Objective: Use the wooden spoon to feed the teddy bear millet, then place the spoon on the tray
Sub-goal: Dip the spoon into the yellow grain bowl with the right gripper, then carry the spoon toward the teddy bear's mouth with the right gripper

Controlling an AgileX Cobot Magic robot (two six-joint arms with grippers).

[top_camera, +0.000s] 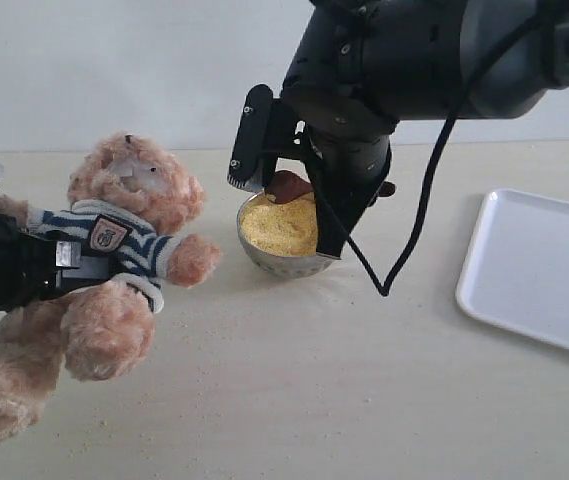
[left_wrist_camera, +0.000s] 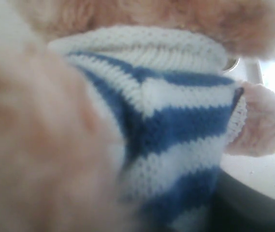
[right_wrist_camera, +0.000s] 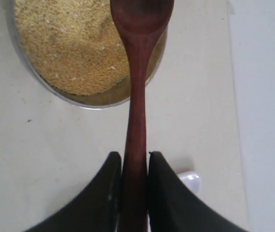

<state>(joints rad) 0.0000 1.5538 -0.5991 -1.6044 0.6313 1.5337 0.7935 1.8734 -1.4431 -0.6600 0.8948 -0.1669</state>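
Spoon (right_wrist_camera: 136, 96) over millet (right_wrist_camera: 74, 43), in right pincer (right_wrist_camera: 135, 157)

Right arm (top_camera: 414, 60) glossy black, rounded; loose black cable (top_camera: 424, 210); tool fingers (right_wrist_camera: 98, 198) black, tapered.

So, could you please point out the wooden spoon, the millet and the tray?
wooden spoon (right_wrist_camera: 137, 111), right wrist view, middle of the handle.
millet (right_wrist_camera: 74, 43), right wrist view, centre of the yellow heap.
tray (top_camera: 539, 265), exterior view, bare flat surface.
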